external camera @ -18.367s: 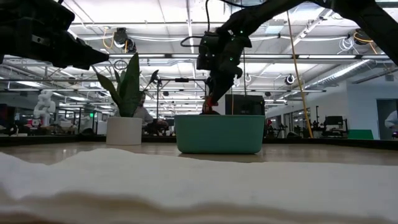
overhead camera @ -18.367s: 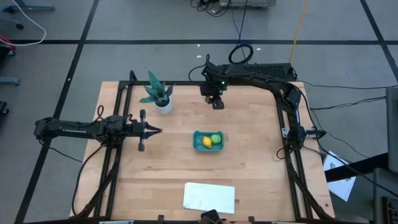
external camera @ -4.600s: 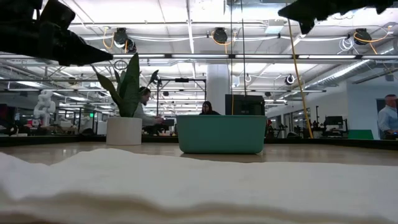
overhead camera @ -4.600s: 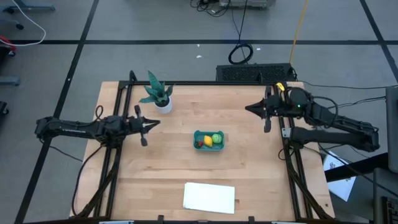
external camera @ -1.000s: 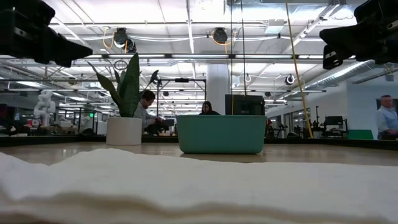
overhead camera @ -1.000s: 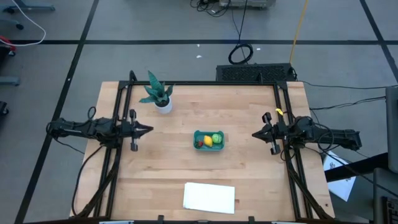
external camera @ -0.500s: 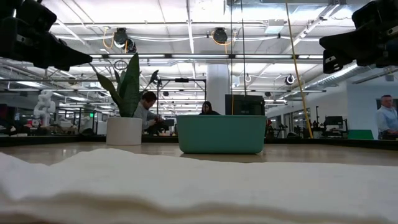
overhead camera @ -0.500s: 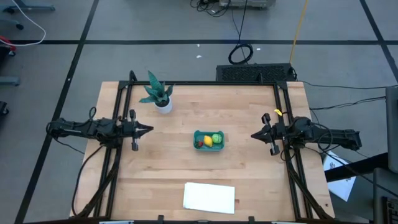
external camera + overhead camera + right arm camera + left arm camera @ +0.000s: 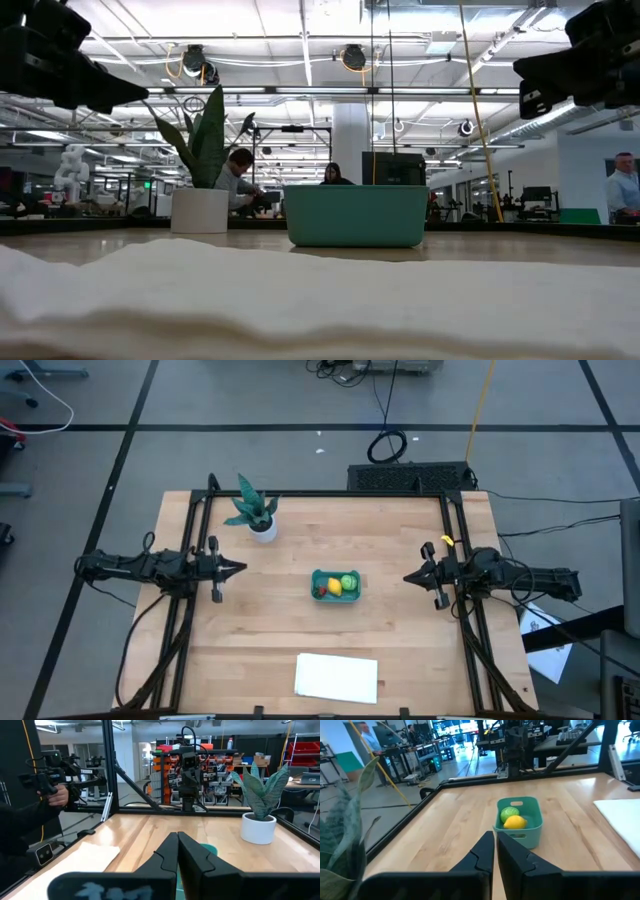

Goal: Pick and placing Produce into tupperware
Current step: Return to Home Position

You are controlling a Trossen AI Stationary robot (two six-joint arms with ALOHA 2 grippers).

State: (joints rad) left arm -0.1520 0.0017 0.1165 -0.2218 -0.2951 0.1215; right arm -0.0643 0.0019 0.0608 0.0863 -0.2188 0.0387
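Note:
The teal tupperware (image 9: 334, 585) stands mid-table; it shows too in the low view (image 9: 356, 215) and the left wrist view (image 9: 519, 821). Inside it lie the light green ball (image 9: 347, 581), the yellow lemon piece (image 9: 333, 588) and the tiny dark red piece (image 9: 320, 591). My left gripper (image 9: 241, 568) hovers at the table's left side, shut and empty, pointing at the tupperware. My right gripper (image 9: 408, 577) hovers at the right side, shut and empty, also pointing at it. In the right wrist view the fingers (image 9: 176, 851) hide most of the tupperware (image 9: 209, 850).
A potted green plant (image 9: 254, 510) stands at the far left of the table. A flat white sheet (image 9: 337, 676) lies at the near edge. Black frame rails (image 9: 196, 550) run along both sides. A person (image 9: 30, 805) stands beyond the table in the left wrist view.

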